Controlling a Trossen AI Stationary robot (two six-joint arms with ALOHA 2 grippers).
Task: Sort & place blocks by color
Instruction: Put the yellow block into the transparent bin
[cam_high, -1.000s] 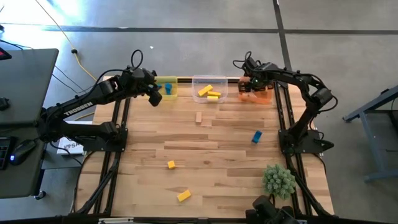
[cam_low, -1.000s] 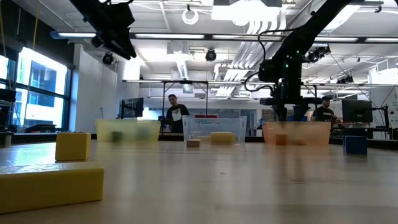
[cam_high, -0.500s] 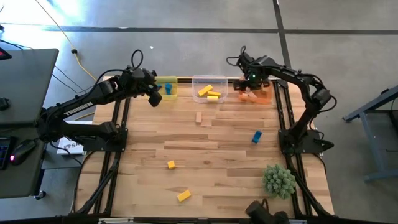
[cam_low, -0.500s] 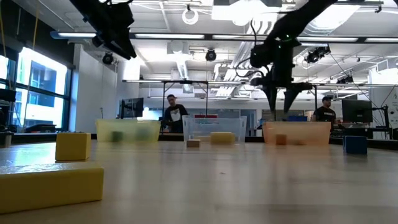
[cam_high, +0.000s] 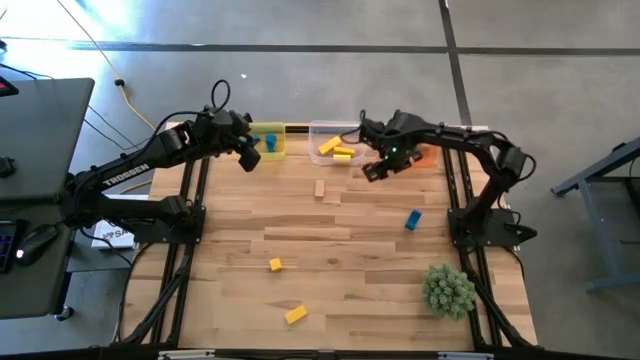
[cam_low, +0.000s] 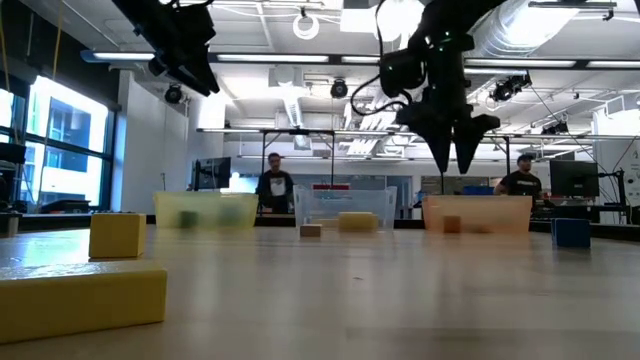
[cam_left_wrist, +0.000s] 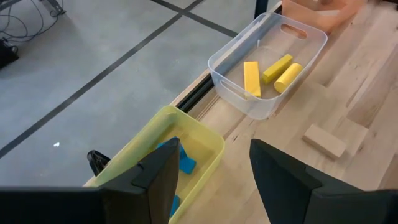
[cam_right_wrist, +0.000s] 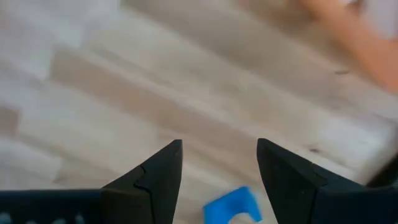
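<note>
Blue block probably just past right fingers, parted, empty; left fingers parted over yellow bin.

Three bins on the worktop; three yellow blocks in the clear bin, two more loose; two blue blocks in the yellow bin, one loose; one plain block loose; one plant ball

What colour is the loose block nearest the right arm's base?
Blue; the block shows best in the high view.
</note>
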